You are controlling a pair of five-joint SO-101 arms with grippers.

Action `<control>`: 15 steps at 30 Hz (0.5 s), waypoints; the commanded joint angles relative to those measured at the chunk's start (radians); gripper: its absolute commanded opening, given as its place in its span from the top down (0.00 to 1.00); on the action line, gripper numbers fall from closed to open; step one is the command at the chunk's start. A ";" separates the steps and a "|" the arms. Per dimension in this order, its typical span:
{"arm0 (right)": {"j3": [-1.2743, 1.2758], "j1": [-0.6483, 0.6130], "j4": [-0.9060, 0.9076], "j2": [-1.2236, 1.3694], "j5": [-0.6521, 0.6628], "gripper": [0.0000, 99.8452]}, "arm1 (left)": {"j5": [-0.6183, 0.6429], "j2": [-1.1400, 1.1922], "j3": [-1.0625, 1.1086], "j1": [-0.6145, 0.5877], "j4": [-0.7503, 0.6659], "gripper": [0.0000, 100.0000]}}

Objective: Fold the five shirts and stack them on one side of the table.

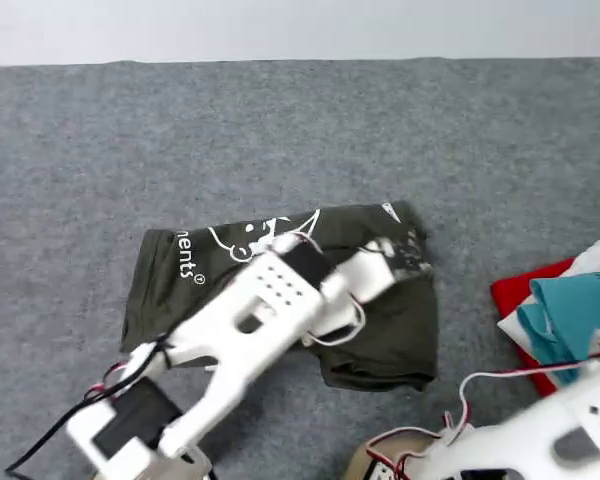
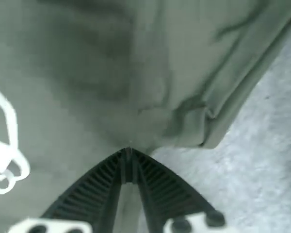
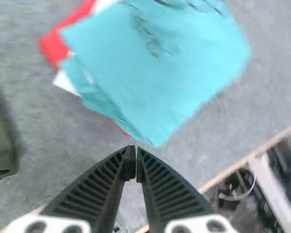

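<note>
Shirts lie in two places in the high view. A green shirt with white print lies partly folded in the middle of the grey table. A stack of red, white and teal cloth sits at the table's right side, well apart from it. My left arm stretches across the green shirt, and my left gripper is down at the middle of the shirt's near edge. My right arm sits low at the near edge, just short of the stack.

My left wrist view comes closer. The left gripper has its jaws drawn together, tips against the green shirt right beside a folded hem. I cannot tell whether any cloth is caught between them. Bare table shows past the hem.

My right wrist view shows the stack's layers. The teal shirt is on top, and a red shirt peeks out beneath it. My right gripper is closed on nothing, above bare table. The green shirt is off to one side. The wooden table edge and cables lie to the other.
</note>
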 commanded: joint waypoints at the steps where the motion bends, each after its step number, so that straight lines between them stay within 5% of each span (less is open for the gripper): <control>1: 0.017 0.067 -0.002 -0.025 -0.005 0.99 | 0.018 0.060 -0.084 0.040 -0.015 1.00; 15: 0.026 0.097 0.016 -0.031 -0.005 0.99 | 0.018 0.187 -0.223 0.209 -0.009 0.86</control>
